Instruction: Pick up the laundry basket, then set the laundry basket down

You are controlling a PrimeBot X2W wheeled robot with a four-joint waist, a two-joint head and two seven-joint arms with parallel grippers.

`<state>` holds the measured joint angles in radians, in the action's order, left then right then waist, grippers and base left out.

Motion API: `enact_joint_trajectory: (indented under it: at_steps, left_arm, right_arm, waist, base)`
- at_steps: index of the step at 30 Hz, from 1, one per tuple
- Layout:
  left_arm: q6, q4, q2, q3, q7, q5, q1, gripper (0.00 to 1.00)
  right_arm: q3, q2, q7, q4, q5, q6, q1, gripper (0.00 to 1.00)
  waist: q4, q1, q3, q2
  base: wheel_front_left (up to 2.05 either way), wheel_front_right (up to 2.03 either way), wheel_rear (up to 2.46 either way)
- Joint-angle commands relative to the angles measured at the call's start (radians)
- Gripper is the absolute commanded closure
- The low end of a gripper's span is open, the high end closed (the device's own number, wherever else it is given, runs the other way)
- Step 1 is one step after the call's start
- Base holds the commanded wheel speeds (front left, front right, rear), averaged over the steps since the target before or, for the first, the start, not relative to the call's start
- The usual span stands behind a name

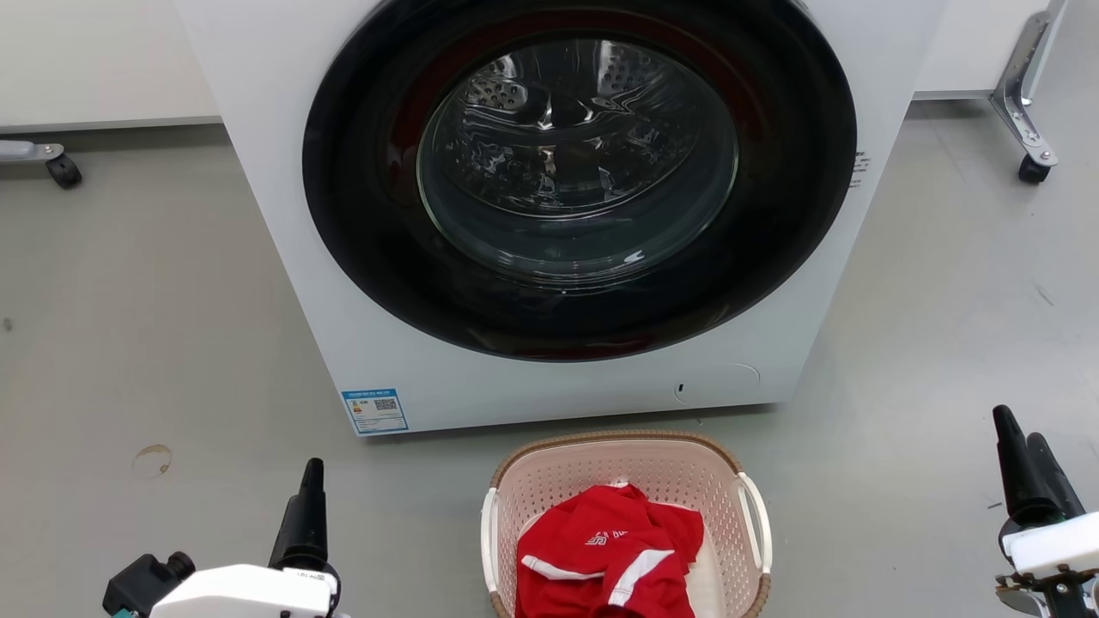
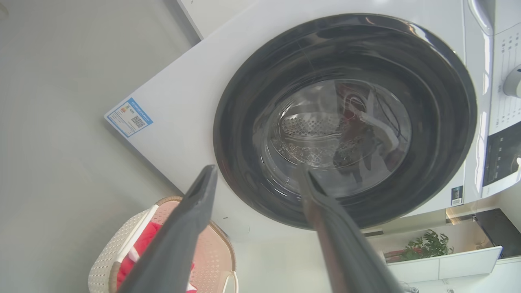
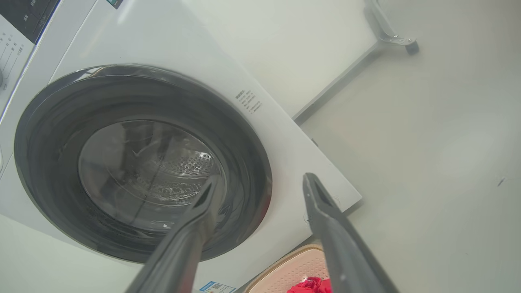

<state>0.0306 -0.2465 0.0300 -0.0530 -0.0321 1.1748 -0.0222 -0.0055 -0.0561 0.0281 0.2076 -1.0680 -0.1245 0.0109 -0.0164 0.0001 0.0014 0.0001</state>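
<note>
Between the left end effector [image 2: 258,171] and right end effector [image 3: 260,180], both wide, sits the laundry basket [image 1: 549,498].

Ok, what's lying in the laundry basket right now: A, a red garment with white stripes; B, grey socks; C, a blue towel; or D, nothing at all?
A: a red garment with white stripes lies bunched inside the laundry basket, which sits on the floor in front of the washer.

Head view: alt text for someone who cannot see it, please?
A pink laundry basket holding a red garment sits on the floor before a white washer. The left gripper and right gripper hang open at either side, touching nothing.
</note>
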Motion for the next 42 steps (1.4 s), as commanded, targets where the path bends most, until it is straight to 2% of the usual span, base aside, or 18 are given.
enact_joint_trajectory:
  at_steps: [1,42]
  left_arm:
    - [-0.008,0.032,0.011,0.004,-0.013,-0.031,-0.014,0.0]
    - [-0.075,0.052,0.016,-0.097,-0.134,-0.463,-0.008,0.0]
  right_arm:
    - [0.012,-0.035,0.017,-0.037,0.037,-0.003,-0.023,0.0]
    - [0.134,-0.101,0.138,-0.076,0.489,-0.005,-0.022,0.0]
  waist:
    - [0.0,-0.0001,0.0,-0.0001]
    - [-0.013,-0.0001,-0.006,-0.0001]
  base:
    - [0.0,0.0,0.0]
    - [0.0,0.0,0.0]
